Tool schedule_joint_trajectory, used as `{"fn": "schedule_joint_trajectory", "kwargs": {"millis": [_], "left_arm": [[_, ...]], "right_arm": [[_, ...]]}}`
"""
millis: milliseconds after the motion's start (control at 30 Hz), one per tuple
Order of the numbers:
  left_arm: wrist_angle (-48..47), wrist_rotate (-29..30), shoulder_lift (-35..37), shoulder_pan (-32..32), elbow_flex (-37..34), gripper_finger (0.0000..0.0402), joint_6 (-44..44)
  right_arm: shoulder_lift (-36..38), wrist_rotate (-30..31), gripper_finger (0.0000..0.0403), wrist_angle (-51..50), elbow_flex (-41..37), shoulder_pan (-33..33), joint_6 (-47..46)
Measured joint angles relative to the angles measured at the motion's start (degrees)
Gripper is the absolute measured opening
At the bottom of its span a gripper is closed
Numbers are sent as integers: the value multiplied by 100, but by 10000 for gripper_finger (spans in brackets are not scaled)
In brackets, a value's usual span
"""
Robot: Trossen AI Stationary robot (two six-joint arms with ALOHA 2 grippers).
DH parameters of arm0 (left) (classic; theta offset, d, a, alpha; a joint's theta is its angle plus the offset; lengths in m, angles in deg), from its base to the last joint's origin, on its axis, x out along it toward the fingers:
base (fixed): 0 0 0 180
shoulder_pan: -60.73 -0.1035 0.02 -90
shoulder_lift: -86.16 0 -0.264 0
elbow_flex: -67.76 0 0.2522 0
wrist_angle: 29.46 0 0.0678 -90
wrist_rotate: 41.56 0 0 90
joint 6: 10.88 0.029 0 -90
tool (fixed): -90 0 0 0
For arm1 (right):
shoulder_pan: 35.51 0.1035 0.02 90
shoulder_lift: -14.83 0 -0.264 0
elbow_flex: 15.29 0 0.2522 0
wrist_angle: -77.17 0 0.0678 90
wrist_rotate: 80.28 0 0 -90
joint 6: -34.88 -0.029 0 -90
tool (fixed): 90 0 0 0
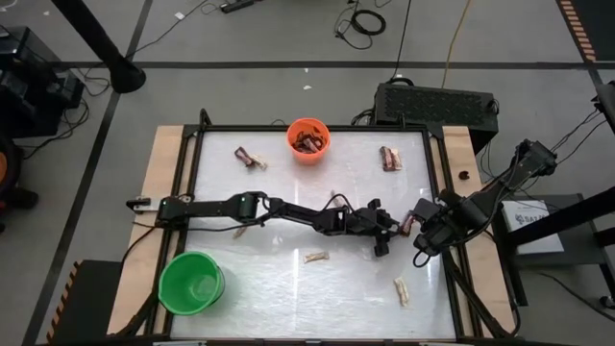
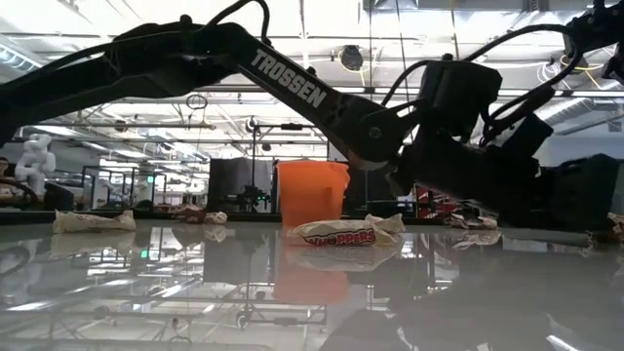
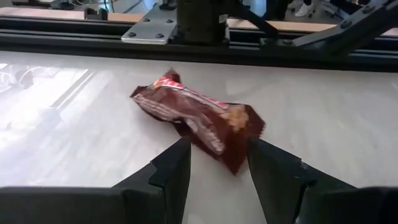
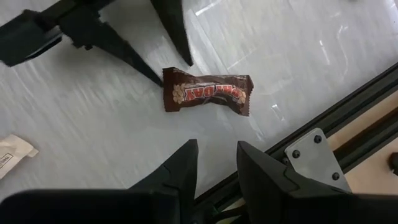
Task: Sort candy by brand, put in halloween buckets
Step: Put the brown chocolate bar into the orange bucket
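Look near your left claw (image 3: 217, 177) first: its two fingers are partly open with nothing held, and the dark brown-red candy (image 3: 199, 118) lies flat on the bench (image 1: 288, 288) just past the tips, so the claw looks lined up to grab it. Your right claw (image 4: 214, 165) hangs close by at about three o'clock on the bench, partly open and holding nothing too. Pale candies (image 1: 315, 257) wait around five o'clock. The green bucket (image 1: 191, 283) sits at seven o'clock. Farthest off, the orange bucket (image 1: 308, 140) at twelve o'clock already has dark candy inside, so this one likely goes there.
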Motion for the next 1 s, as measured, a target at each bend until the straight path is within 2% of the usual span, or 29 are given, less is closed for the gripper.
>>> {"fn": "schedule_joint_trajectory", "kwargs": {"millis": [233,367,667,767,933,1000], "left_arm": [[-7,-64,-43,-8,21,164,-8],[-253,-362,-413,-15,551,164,-120],[-74,-218,-501,-74,515,157,-265],[-150,-183,-506,-87,549,123,-283],[-130,-166,-511,-98,544,18,-206],[-208,-181,-468,-80,534,9,-54]], "right_arm": [[1,1,105,78,-2,0,9],[3,0,105,93,-2,0,-51],[1,1,105,172,-2,0,10],[1,2,105,170,-2,0,54],[1,0,105,171,-2,0,167],[1,3,105,172,-2,0,172]]}}
